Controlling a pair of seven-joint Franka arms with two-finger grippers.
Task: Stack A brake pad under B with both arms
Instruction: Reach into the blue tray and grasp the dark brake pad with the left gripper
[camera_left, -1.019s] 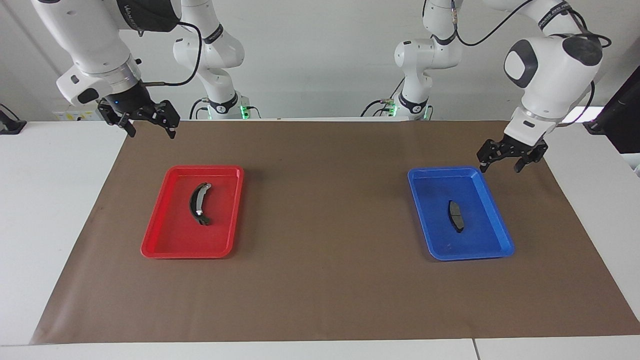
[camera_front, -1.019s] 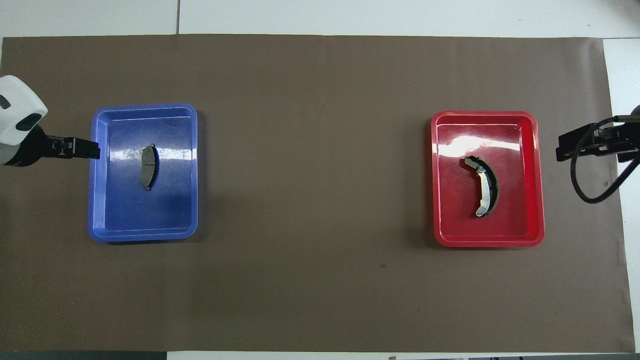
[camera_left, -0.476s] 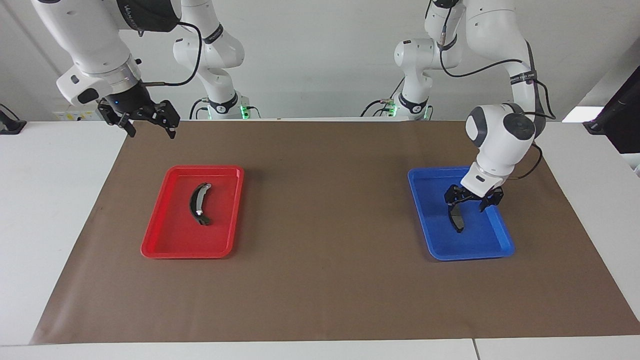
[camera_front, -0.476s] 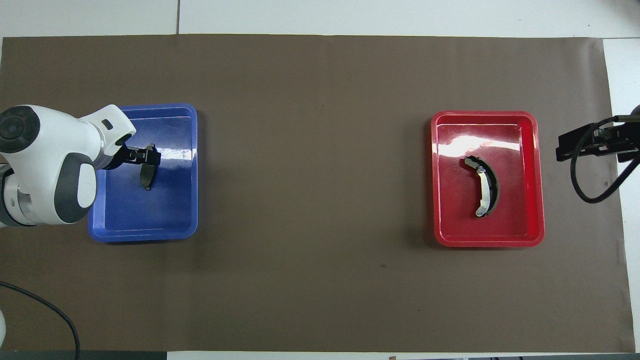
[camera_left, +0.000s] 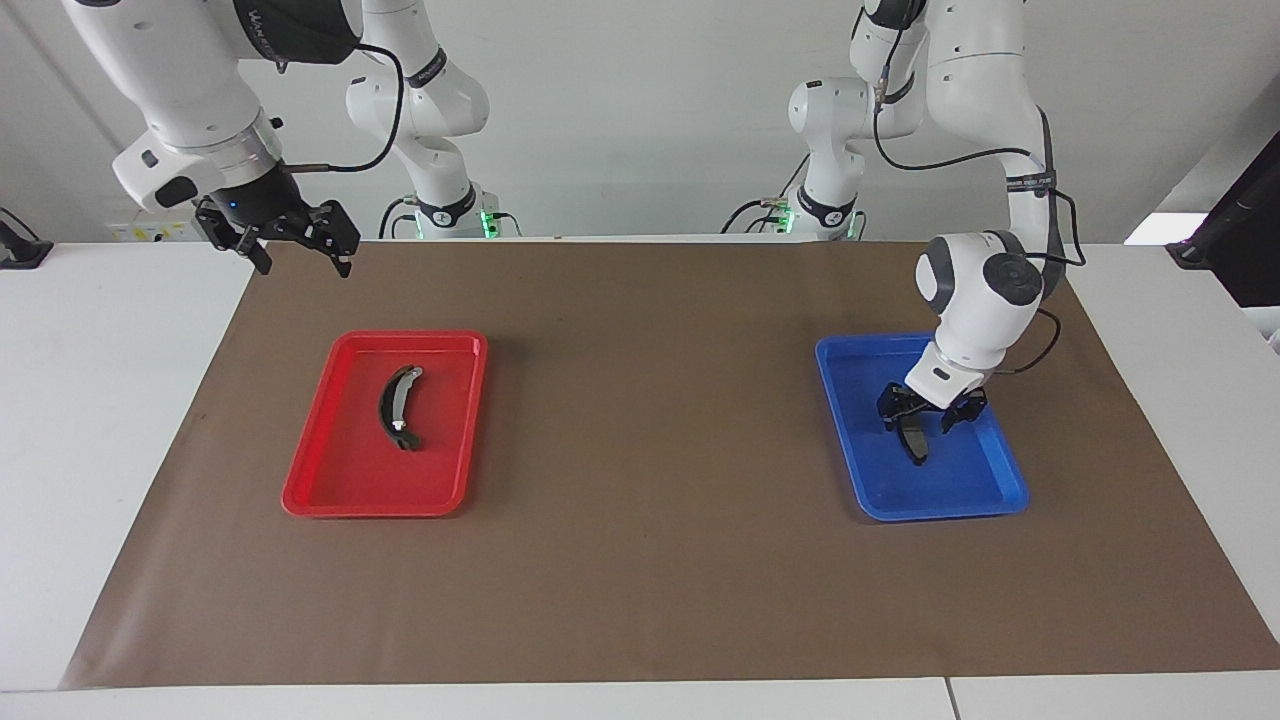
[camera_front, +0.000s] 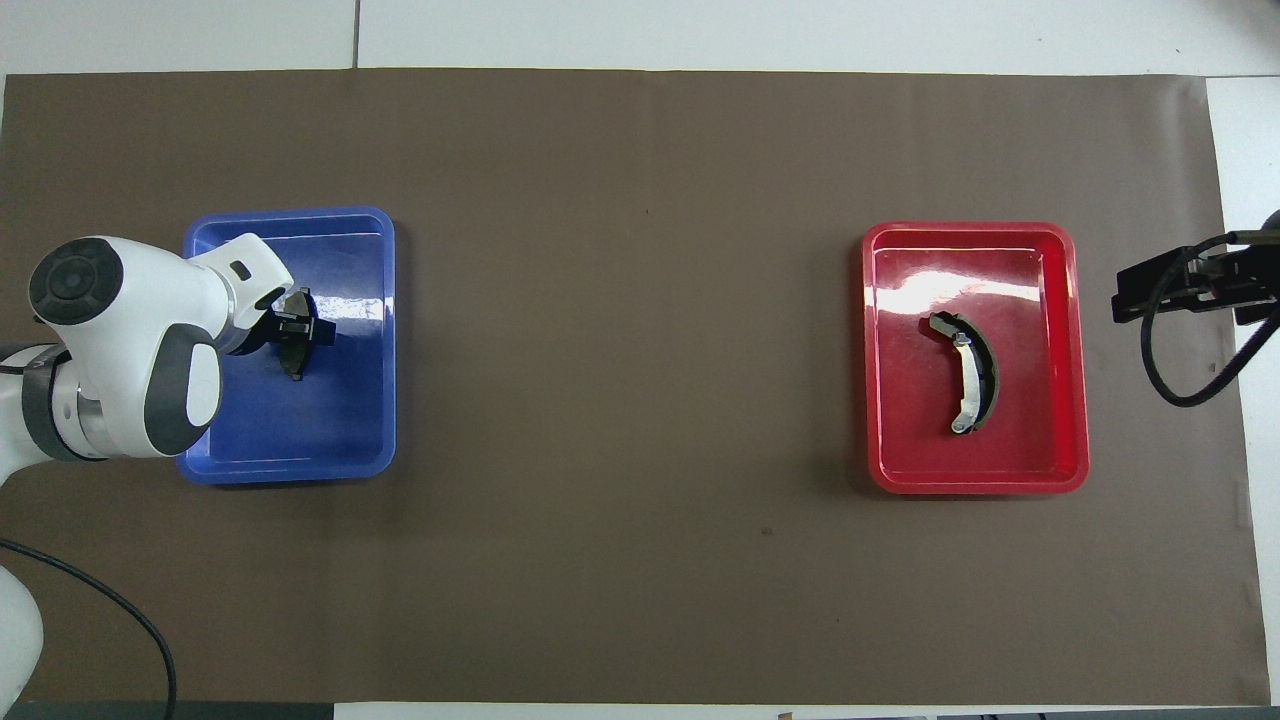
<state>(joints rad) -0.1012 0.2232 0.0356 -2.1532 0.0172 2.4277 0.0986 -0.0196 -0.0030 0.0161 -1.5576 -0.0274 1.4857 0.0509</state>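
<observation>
The left hand (camera_left: 915, 412) straddles pad A (camera_left: 912, 437) in the blue tray (camera_left: 850, 420), open around it and apparently ready to pinch, while B (camera_left: 395, 405) lies in the red tray (camera_left: 330, 480) and the open right hand (camera_left: 285, 235) waits above the tabletop.

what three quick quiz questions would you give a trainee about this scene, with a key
1. True or false: the A brake pad lies in the red tray.
2. Which gripper is down at the pad? a) left gripper b) right gripper
3. Fill in: B lies in the ____ tray.

Key:
1. False. It lies in the blue tray.
2. a. The left gripper straddles the pad inside the blue tray; the right gripper waits open in the air over the brown mat's edge at its own end.
3. red
</observation>
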